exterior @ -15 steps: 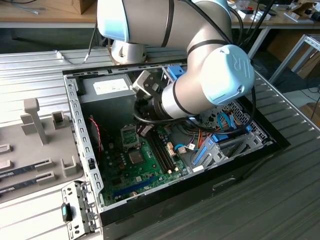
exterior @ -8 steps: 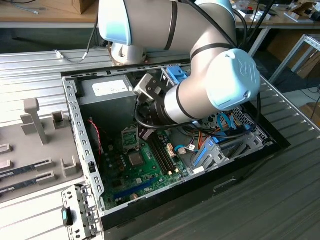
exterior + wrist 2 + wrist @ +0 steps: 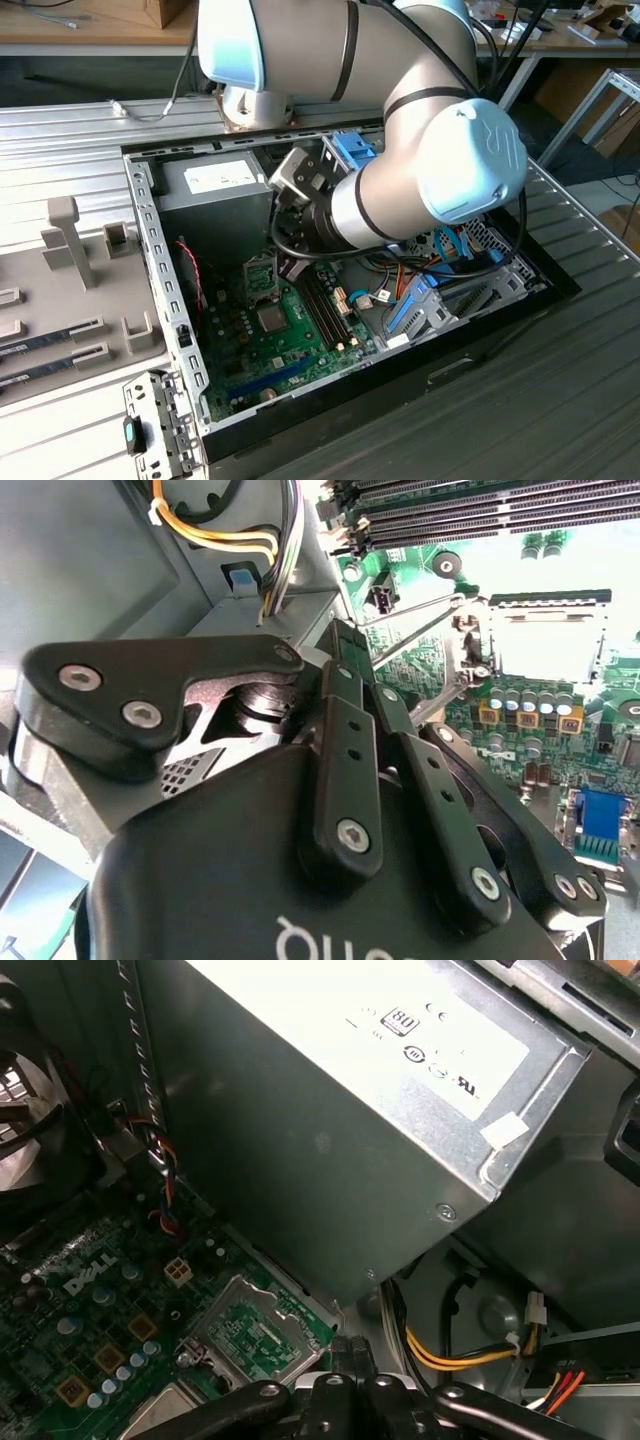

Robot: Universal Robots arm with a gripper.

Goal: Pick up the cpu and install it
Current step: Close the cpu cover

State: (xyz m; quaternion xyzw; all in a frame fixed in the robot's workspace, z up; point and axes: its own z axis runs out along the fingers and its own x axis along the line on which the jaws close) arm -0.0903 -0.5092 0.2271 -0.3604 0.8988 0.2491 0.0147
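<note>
My gripper [image 3: 289, 264] hangs inside the open computer case, low beside the grey power-supply box [image 3: 215, 190] and just next to the open processor socket [image 3: 262, 276]. In both wrist views the black fingers [image 3: 345, 740] meet at the tips, so the gripper [image 3: 338, 640] is shut, and no plate sticks out past them. The socket's raised silver frame shows the green board through it, close to the gripper [image 3: 350, 1355]. In the second wrist view the socket [image 3: 545, 645] is washed out bright, with its thin lever bars [image 3: 420, 610] raised. The cpu is in the socket.
The power-supply box [image 3: 330, 1130] rises as a wall right beside the fingers. Yellow and orange cables [image 3: 450, 1355] run under it. Memory slots [image 3: 325, 305] lie on the socket's other side. A grey fixture [image 3: 60, 300] with long sticks sits at the exterior view's left.
</note>
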